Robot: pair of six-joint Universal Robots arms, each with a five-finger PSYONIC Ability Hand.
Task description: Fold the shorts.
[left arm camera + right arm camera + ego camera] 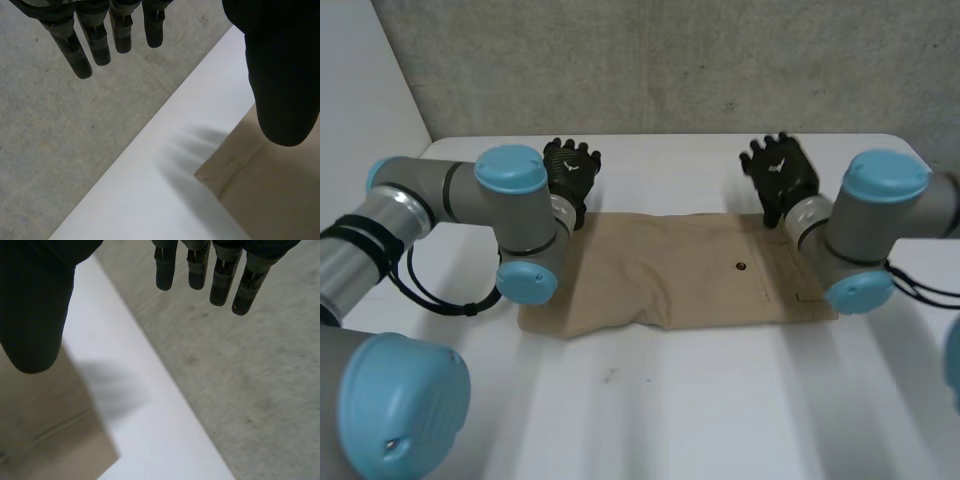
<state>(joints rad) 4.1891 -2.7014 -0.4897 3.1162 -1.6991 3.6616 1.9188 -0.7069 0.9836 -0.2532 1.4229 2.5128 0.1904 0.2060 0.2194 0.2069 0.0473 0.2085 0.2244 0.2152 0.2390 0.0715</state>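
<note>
Shorts: the tan shorts [680, 275] lie flat on the white table [670, 400]. They form a long band running across between the two arms, nearer the table's far side than its near edge. Their near edge bulges a little at the robot's left, and the rest lies smooth.
Button: a small dark button [741, 267] sits on the cloth toward the right end, beside a stitched seam.
Left hand: the left hand [571, 170] is just beyond the far left corner of the shorts, with its fingertips toward the grey wall [650, 60].
Left hand's state: in its wrist view the fingers [100, 42] are straight and spread. The thumb [282, 75] stands well apart from them and nothing is held. A corner of the shorts lies under the thumb, and bare table lies under the fingers.
Right hand: the right hand [780, 172] is just beyond the far right corner of the shorts, posed like the left.
Right hand's state: in its wrist view the fingers [220, 280] are straight and spread. The thumb [35, 305] is off to one side and nothing is between them. The cloth's corner lies below the thumb.
Contact: both hands seem lifted clear of the cloth, though the head view's angle does not settle their height.
Arms: the left arm [510, 200] overlaps the left end of the shorts in the head view. The right arm [880, 210] overlaps the right end.
</note>
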